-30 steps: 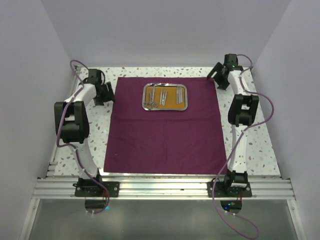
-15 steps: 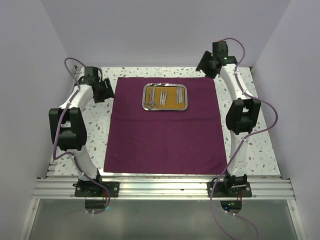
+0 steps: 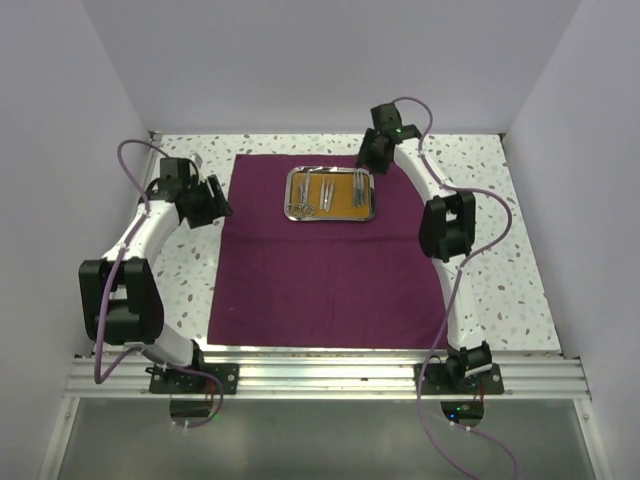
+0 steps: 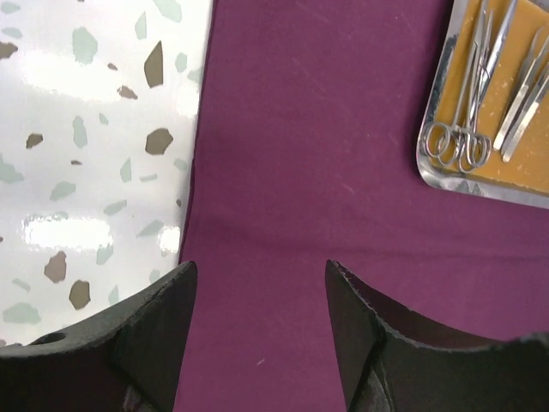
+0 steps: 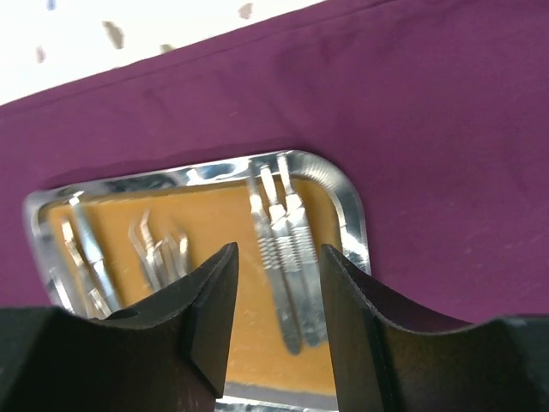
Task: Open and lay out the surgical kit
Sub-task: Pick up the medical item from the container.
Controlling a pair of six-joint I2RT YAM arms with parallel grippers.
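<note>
The dark purple cloth [image 3: 330, 270] lies spread flat on the table. On its far half sits the steel tray [image 3: 290, 195] with an orange-brown liner and several thin silver instruments. My right gripper [image 3: 372, 155] hovers over the tray's right end. In the right wrist view it [image 5: 278, 249] is open, with three straight silver handles [image 5: 287, 283] lying in the tray [image 5: 352, 223] below the gap and bent tweezers [image 5: 159, 249] to the left. My left gripper [image 3: 215, 200] is open and empty [image 4: 260, 268] above the cloth's [image 4: 326, 154] left edge; ring-handled scissors [image 4: 455, 142] show in the tray [image 4: 429, 167].
Speckled white tabletop [image 3: 480, 260] borders the cloth on both sides and shows in the left wrist view [image 4: 94, 172]. White walls close in the left, right and back. An aluminium rail [image 3: 320, 375] carrying the arm bases runs along the near edge.
The right arm swung left from the back right corner to above the tray's right end, and its jaws narrowed. The left arm shifted a little nearer, staying at the cloth's left edge.
</note>
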